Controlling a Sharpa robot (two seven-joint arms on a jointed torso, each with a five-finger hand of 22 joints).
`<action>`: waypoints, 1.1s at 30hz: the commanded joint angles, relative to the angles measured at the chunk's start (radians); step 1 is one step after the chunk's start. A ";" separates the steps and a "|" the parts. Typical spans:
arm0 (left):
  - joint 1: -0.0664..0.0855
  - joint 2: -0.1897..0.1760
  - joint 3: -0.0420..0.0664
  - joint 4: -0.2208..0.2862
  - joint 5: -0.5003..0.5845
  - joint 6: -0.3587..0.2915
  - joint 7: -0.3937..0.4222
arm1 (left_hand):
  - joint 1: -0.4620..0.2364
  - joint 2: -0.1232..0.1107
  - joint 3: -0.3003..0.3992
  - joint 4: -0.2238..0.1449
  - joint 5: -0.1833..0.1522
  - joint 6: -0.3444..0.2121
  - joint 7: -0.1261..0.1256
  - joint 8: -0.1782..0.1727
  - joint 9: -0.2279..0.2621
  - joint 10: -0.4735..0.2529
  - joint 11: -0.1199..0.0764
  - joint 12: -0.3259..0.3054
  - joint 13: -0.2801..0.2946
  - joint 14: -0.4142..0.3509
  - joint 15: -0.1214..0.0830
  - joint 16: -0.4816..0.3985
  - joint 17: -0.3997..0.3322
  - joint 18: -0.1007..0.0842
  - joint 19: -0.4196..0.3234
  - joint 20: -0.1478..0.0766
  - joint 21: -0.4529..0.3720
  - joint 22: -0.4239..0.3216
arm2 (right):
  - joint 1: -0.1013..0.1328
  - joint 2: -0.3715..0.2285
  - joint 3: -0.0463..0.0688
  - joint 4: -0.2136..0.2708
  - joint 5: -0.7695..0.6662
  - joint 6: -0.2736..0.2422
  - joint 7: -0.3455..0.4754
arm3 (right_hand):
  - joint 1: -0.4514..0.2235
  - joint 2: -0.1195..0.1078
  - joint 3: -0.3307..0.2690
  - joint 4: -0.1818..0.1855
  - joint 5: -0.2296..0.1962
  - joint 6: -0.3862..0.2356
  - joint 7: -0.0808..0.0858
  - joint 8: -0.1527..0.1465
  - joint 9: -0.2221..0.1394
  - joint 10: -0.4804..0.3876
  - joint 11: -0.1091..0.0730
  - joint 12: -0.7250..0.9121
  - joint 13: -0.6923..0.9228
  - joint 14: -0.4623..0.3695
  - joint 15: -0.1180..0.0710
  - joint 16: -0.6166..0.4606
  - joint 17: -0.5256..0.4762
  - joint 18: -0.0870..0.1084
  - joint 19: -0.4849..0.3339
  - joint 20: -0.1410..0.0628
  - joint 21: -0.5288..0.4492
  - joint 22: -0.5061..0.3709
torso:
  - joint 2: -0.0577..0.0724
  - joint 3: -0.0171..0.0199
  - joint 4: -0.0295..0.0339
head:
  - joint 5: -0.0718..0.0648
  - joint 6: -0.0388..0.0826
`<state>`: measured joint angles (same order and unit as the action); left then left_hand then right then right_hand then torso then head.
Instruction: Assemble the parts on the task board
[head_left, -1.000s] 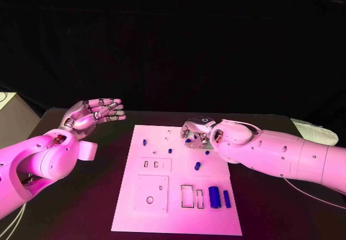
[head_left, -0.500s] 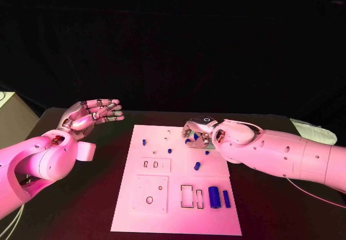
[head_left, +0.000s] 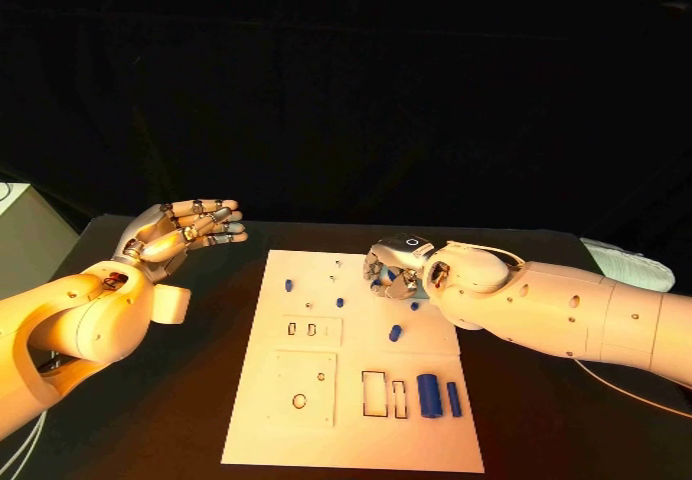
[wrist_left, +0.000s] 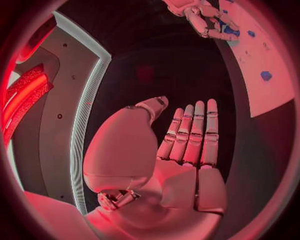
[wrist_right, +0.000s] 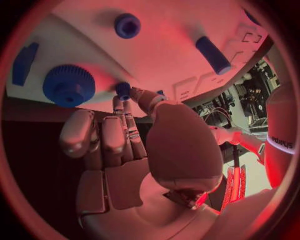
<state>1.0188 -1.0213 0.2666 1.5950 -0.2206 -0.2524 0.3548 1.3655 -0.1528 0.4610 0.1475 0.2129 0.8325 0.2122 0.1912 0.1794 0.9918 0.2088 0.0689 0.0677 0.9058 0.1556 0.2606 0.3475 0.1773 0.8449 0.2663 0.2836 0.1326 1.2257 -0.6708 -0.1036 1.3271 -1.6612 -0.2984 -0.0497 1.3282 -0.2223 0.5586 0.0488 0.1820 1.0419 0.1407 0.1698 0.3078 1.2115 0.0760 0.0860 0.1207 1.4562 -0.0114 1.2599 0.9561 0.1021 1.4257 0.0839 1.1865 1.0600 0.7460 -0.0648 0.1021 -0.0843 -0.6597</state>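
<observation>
The white task board (head_left: 353, 360) lies in the middle of the black table. My right hand (head_left: 394, 265) hovers over its far right corner, fingers curled down. In the right wrist view the thumb and fingertips (wrist_right: 119, 107) pinch a small blue peg (wrist_right: 123, 90) just above the board (wrist_right: 169, 55). Beside it are a blue gear (wrist_right: 69, 85), a round blue knob (wrist_right: 127, 25) and a blue cylinder (wrist_right: 212, 54). My left hand (head_left: 180, 232) is raised left of the board, palm sideways, fingers straight, holding nothing; the left wrist view shows it (wrist_left: 181, 145) the same way.
More blue parts lie on the board: small pegs (head_left: 289, 284) (head_left: 340, 301) (head_left: 395, 332), a thick cylinder (head_left: 428, 392) and a slim bar (head_left: 453, 398) beside rectangular slots (head_left: 374, 392). A pale box (head_left: 29, 240) stands at the table's left edge.
</observation>
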 joint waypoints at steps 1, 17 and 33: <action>0.000 0.000 0.001 0.002 -0.004 0.013 0.005 | -0.004 0.007 -0.002 -0.007 -0.002 -0.008 0.058 -0.004 0.002 -0.007 0.000 0.001 0.000 -0.001 0.006 -0.008 -0.002 0.005 -0.006 0.000 -0.005 -0.002 | -0.001 -0.001 0.000 -0.001 -0.014 0.004 0.007 | 0.011 0.002 0.013 -0.003 -0.007 0.012 -0.001 0.006 0.004 0.015 -0.005 0.002 0.007 0.005 -0.004 0.006 0.004 -0.010 0.008 -0.001 0.008 0.011 | 0.001 -0.0009 0.0013 | -0.002 -0.001; 0.000 -0.001 0.001 0.002 -0.004 0.014 0.002 | -0.003 0.007 -0.002 -0.008 -0.002 -0.008 0.057 -0.003 0.002 -0.006 0.000 0.001 0.000 -0.003 0.006 -0.015 -0.004 0.005 -0.007 0.002 -0.010 -0.006 | -0.002 -0.004 0.000 0.005 -0.038 -0.035 0.000 | 0.058 0.022 0.084 -0.058 -0.001 0.028 -0.001 0.021 0.026 0.053 -0.011 -0.008 0.028 0.007 -0.010 0.021 0.023 -0.022 0.023 -0.009 0.065 0.087 | 0.001 -0.0029 0.0049 | -0.005 -0.003; 0.000 0.002 0.001 0.004 -0.004 0.015 0.001 | -0.002 0.008 -0.001 -0.009 -0.002 -0.008 0.056 -0.002 0.003 -0.007 0.000 0.002 0.000 -0.004 0.007 -0.019 -0.006 0.005 -0.007 0.002 -0.013 -0.008 | 0.000 0.020 0.007 0.039 -0.067 -0.141 -0.039 | 0.056 0.019 0.103 -0.084 0.032 0.032 0.002 0.024 0.035 0.065 -0.010 -0.012 0.040 0.013 -0.010 0.040 0.053 -0.028 0.031 -0.009 0.096 0.127 | 0.001 -0.0064 0.0072 | -0.001 0.009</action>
<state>1.0187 -1.0218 0.2666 1.5959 -0.2213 -0.2523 0.3516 1.3655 -0.1528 0.4582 0.1447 0.2129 0.8325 0.2122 0.1912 0.1807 0.9918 0.2088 0.0689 0.0678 0.9022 0.1592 0.2453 0.3426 0.1773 0.8450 0.2663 0.2777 0.1255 1.2253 -0.6556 -0.0974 1.3635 -1.6971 -0.3959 -0.0641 1.3695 -0.2186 0.6592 -0.0295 0.2055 1.0674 0.1439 0.1894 0.3421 1.2468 0.0871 0.0687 0.1331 1.4612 -0.0163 1.2941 1.0031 0.0844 1.4492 0.0753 1.2735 1.1798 0.7468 -0.0706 0.1073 -0.0876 -0.6544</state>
